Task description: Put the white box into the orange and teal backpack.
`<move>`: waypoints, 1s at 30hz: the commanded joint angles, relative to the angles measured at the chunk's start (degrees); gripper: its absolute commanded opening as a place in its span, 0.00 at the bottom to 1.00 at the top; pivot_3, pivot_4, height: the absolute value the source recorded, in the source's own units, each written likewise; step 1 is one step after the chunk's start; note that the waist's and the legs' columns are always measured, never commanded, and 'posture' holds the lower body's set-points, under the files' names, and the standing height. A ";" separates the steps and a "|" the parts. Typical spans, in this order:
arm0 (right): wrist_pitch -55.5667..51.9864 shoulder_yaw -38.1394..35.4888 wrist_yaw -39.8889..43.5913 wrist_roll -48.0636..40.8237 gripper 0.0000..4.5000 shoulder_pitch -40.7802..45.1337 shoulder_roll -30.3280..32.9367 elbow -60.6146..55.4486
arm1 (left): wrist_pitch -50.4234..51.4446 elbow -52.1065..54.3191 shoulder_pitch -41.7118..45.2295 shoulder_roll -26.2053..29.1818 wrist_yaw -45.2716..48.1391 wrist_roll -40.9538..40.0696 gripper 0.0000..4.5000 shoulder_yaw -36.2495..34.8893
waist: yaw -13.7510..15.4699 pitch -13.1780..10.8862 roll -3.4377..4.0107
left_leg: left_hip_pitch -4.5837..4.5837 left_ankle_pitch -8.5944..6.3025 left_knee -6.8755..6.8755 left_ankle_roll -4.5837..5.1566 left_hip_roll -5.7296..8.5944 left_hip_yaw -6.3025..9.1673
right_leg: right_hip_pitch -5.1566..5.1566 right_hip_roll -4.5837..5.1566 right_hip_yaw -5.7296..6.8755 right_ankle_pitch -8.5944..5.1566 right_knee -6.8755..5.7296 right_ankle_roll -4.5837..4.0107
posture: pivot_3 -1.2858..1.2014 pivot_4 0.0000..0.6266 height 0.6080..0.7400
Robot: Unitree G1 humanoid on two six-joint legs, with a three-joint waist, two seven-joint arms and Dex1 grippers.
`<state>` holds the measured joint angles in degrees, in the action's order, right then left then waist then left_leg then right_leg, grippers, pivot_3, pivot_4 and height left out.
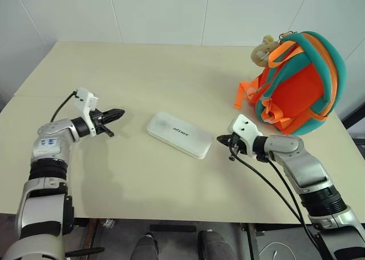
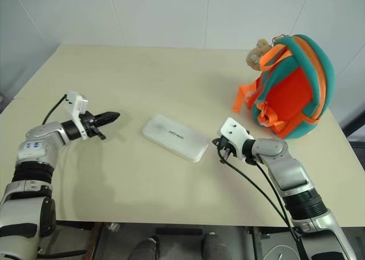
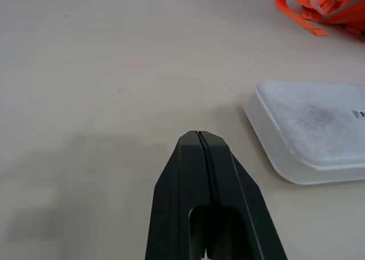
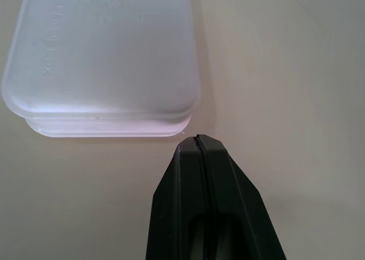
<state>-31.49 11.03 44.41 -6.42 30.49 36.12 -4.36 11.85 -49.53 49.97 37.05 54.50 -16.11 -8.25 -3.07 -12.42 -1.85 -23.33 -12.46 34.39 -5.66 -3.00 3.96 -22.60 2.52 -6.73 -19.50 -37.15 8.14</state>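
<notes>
Your left gripper (image 1: 118, 114) and right gripper (image 1: 221, 139), jaws together and empty, flank the white box (image 1: 179, 134), presumably to squeeze it between them toward the orange and teal backpack (image 1: 296, 86).

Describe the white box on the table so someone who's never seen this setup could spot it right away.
On the beige table, look near the middle, left of the orange and teal backpack standing at the right edge. The white box lies flat there: a glossy, rounded-corner case with small dark lettering on top.
</notes>
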 commanded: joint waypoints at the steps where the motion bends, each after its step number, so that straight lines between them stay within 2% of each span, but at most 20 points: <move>1: -3.34 -0.15 0.48 -0.63 0.00 -2.10 0.77 -5.74 | -1.13 -4.90 4.06 -1.27 2.26 0.93 0.00 0.35 | 0.05 0.00 0.00 | 0.00 0.00 0.00 0.00 0.00 0.00 | 0.00 0.00 0.00 0.00 0.00 0.00 | 0.52 0.24 1.00; 13: -13.60 0.38 1.13 -4.74 0.00 -5.83 0.42 -18.22 | -2.86 -16.45 10.63 -5.61 7.17 4.46 0.00 1.39 | 0.01 0.00 -0.01 | -0.03 0.00 0.22 0.00 0.02 0.03 | 0.02 0.00 0.01 -0.01 -0.17 0.02 | 0.52 0.24 1.00; 26: -14.75 2.98 0.22 -4.91 0.00 -3.36 -2.04 -18.45 | -4.43 -19.05 11.69 -7.92 8.65 8.16 0.00 2.70 | 0.08 0.00 -0.01 | -0.03 0.00 0.31 0.00 0.03 0.07 | 0.02 -0.01 0.01 -0.01 -0.24 0.03 | 0.52 0.24 1.00; 30: -13.44 3.63 -0.64 -4.04 0.00 -1.88 -3.46 -16.50 | -4.35 -17.25 10.89 -7.86 12.64 9.33 0.00 4.31 | 0.01 0.00 -0.01 | -0.03 0.00 0.29 0.00 0.03 0.07 | 0.02 -0.01 0.01 -0.01 -0.24 0.03 | 0.52 0.24 1.00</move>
<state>-46.32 14.92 44.29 -10.44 26.94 33.08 -19.87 8.03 -68.35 60.36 29.42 64.53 -7.22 -4.68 -3.07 -12.41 -1.86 -23.36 -12.46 34.68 -5.66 -2.97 4.03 -22.58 2.51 -6.72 -19.51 -37.41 8.17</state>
